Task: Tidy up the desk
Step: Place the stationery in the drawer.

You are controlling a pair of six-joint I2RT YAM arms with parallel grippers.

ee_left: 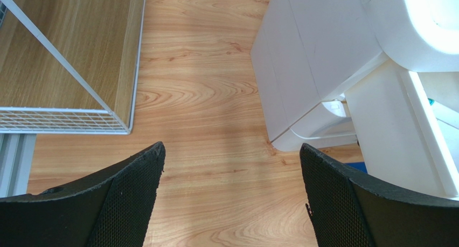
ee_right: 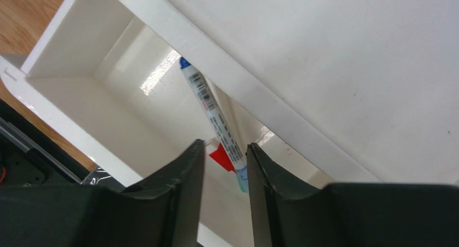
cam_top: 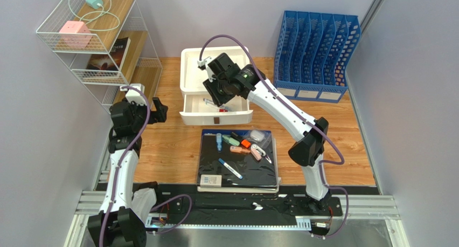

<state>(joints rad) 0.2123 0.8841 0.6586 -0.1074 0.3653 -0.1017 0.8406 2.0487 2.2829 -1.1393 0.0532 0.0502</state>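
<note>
One pen point(ee_right: 207, 98) is seen in the open drawer point(ee_right: 81, 123) under narrowly parted, empty right jaws, while left jaws are spread wide, empty.

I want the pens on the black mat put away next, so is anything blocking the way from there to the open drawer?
Nothing visible does. The open drawer sits just behind the black mat, bare desk between; the right pincer hangs over it.
</note>
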